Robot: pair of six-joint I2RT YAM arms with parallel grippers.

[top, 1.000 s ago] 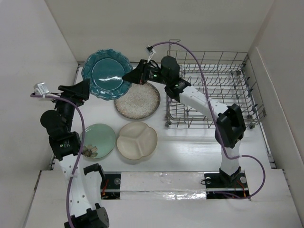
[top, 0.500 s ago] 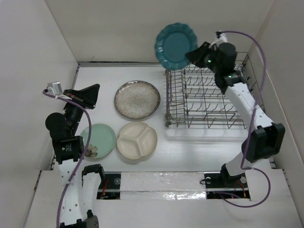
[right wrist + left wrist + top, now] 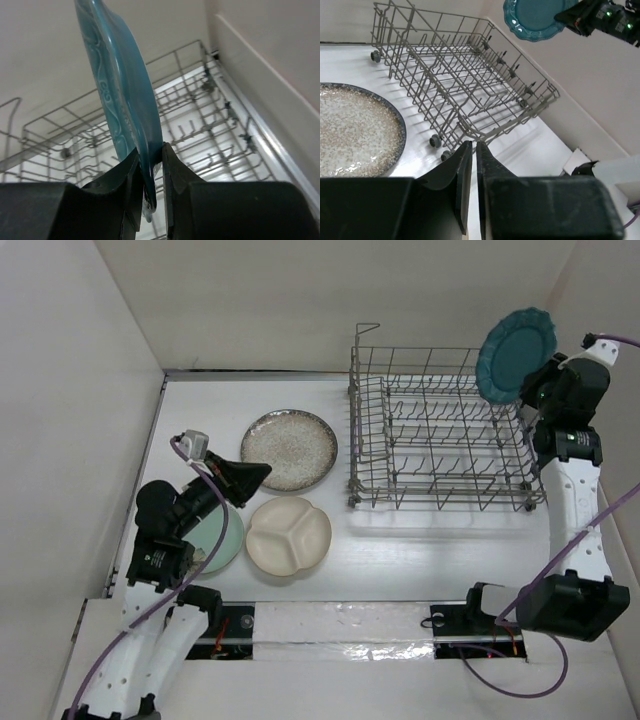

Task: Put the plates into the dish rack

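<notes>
Right gripper (image 3: 540, 390) is pinching the dark teal scalloped plate (image 3: 515, 353) by its lower rim. From the overhead camera the plate stands on edge up off the table, right over the far right corner of the grey wire dish rack (image 3: 440, 430), so the tines sit below the gripper and off to its left. Left gripper (image 3: 262, 472) is well away on the other side, its tip next to the big speckled beige-brown plate (image 3: 290, 450), with the cream three-compartment plate (image 3: 288, 535) just on its near side and the pale mint green plate (image 3: 228, 540) half hidden under that arm. The left wrist cam shows those fingers pressed almost together with nothing in them, the rack out ahead and the teal plate high up beyond its far end. On the right wrist cam the teal plate rises straight up out of the fingers, edge-on, with the tine rows below and ahead. My read: the right arm is obviously the one to finish this. The thing that matters is lining that upright edge up with a gap between the tines before lowering, otherwise the rim just lands on the wire.
</notes>
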